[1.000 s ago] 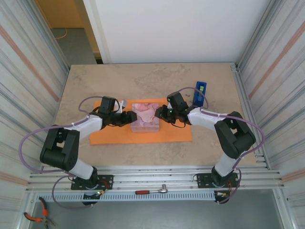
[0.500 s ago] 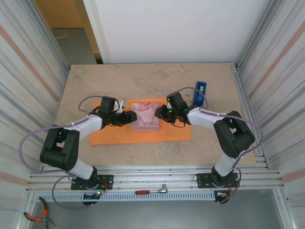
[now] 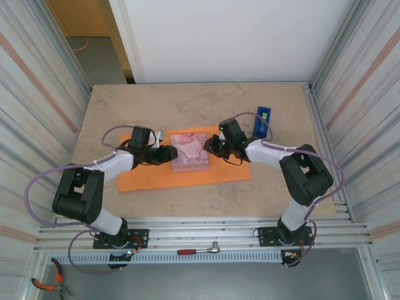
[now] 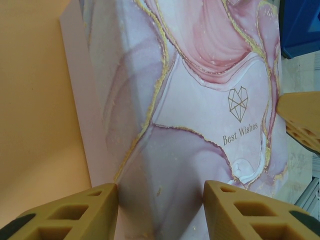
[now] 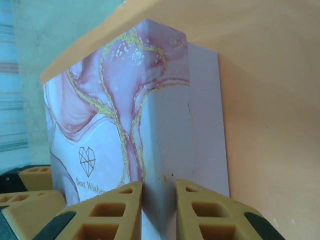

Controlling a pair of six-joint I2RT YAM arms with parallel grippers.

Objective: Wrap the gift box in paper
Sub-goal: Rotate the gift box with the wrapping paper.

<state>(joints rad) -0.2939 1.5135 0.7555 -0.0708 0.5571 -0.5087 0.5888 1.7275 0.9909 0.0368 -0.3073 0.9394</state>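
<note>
The gift box (image 3: 189, 153) is a small flat box in pink and lilac marble print with gold veins and "Best Wishes" on its lid (image 4: 210, 100), not orange. It rests on the orange paper (image 3: 156, 178), a flat sheet spread on the table. My left gripper (image 3: 169, 154) is at the box's left end, and its fingers (image 4: 161, 192) are closed on the near edge. At the right end, my right gripper (image 3: 210, 146) pinches a box corner (image 5: 159, 187) between narrow-set fingers. Orange paper (image 5: 270, 100) shows beside the box there.
A blue tape dispenser (image 3: 262, 122) stands upright just behind the right arm's wrist, off the paper's far right corner; its blue body (image 4: 300, 25) shows beyond the box. Corrugated metal walls close both sides of the beige marbled table (image 3: 187, 103).
The box has edged slightly toward the far side. The orange sheet has turned a little, its right near corner moving away and its left near corner coming closer.
</note>
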